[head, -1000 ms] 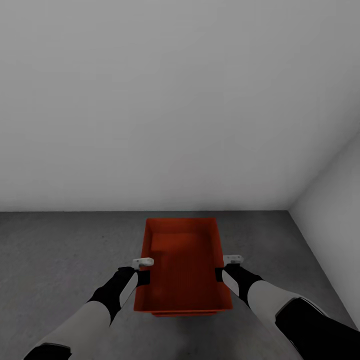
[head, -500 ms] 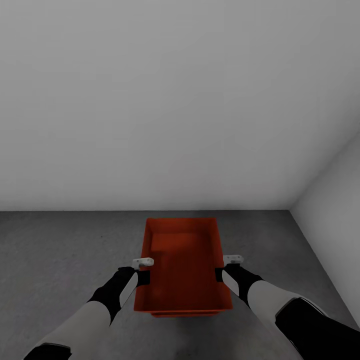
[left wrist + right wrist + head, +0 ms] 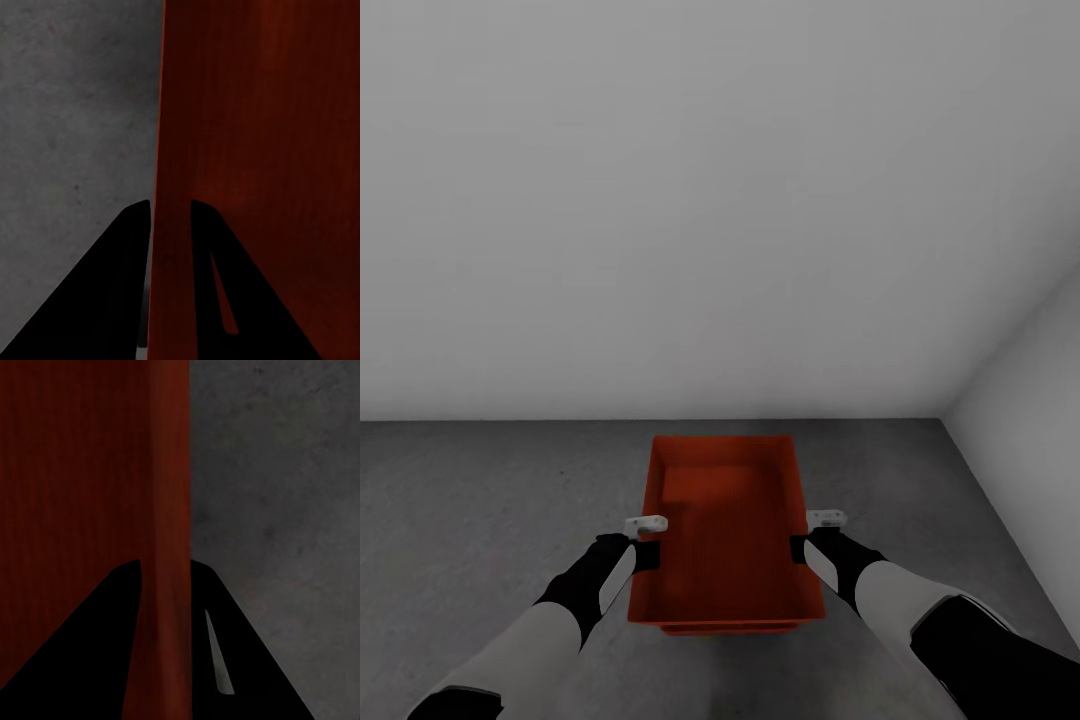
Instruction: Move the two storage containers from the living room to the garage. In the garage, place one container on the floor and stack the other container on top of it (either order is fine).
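Storage container [image 3: 725, 535] hangs between the two jaws above the grey concrete floor [image 3: 470, 500], near a corner of pale walls [image 3: 710, 200]. Left jaws [image 3: 647, 540] are closed on its left wall, one finger [image 3: 90, 300] outside and one inside. Right jaws [image 3: 807, 537] pinch its right wall likewise.

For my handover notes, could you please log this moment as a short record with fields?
place: corner of pale grey walls, concrete floor
carried item: red-orange container, open top, nothing visible inside
left gripper: shut on the container's left wall
right gripper: shut on its right wall
second container: a red edge below the held one; cannot tell
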Robot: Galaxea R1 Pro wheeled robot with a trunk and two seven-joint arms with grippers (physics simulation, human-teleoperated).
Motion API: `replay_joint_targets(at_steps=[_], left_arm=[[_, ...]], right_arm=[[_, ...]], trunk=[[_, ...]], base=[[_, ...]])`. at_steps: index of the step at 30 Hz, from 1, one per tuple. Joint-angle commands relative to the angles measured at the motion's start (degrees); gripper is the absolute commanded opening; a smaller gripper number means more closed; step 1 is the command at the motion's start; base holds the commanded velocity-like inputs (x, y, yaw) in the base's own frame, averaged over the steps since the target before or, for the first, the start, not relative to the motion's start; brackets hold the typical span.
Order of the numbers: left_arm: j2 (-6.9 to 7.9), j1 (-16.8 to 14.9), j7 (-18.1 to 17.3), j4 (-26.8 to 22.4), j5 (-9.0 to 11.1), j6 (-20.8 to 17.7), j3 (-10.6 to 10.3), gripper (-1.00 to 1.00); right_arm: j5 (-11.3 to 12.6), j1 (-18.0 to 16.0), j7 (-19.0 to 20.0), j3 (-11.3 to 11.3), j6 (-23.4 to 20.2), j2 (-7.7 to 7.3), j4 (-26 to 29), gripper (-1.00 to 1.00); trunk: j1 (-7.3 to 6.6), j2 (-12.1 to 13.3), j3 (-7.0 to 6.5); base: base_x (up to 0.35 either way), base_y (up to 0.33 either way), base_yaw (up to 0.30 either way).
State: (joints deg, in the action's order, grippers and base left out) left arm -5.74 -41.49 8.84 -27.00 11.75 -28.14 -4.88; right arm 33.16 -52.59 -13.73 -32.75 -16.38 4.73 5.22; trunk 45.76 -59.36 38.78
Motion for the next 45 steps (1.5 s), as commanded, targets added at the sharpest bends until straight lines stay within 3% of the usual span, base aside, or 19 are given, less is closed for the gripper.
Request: replay_joint_targets(at_steps=[1, 6, 39, 45], left_arm=[[0.12, 0.0, 0.8, 0.0, 0.0, -0.4, 0.0, -1.0], [0.14, 0.0, 0.8, 0.0, 0.0, -0.4, 0.0, -1.0], [0.12, 0.0, 0.8, 0.0, 0.0, -0.4, 0.0, -1.0], [0.12, 0.0, 0.8, 0.0, 0.0, -0.4, 0.0, -1.0]], right_arm=[[-1.5, -0.1, -0.5, 1.2, 0.0, -0.16, 0.2, -1.0], [-1.5, -0.1, -0.5, 1.2, -0.1, -0.16, 0.2, -1.0], [-1.5, -0.1, -0.5, 1.2, 0.0, -0.16, 0.2, -1.0], [-1.5, -0.1, -0.5, 1.2, 0.0, -0.32, 0.2, -1.0]], trunk=[[0.23, -0.4, 0.23], [1.32, -2.5, 1.12], [1.32, -2.5, 2.76], [2.64, -4.9, 3.84]], base=[[0.0, 0.0, 0.0], [0.0, 0.0, 0.0], [0.0, 0.0, 0.0], [0.0, 0.0, 0.0]])
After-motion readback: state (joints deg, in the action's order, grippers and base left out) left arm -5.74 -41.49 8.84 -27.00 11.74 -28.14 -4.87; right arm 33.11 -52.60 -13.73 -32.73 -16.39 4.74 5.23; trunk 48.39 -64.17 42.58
